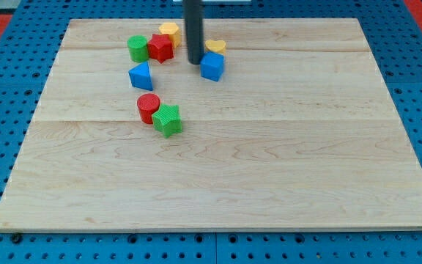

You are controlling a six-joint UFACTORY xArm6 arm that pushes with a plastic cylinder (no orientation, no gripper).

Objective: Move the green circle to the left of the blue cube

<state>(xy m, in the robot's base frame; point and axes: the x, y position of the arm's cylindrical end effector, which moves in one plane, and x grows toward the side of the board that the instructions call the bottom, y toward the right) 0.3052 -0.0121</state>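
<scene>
Wooden board (pixel 269 169): perhaps eight blocks.

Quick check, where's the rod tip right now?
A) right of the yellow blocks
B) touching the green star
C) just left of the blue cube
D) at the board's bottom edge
C: my tip sits just to the view's left of the blue cube, near the board's top.
</scene>
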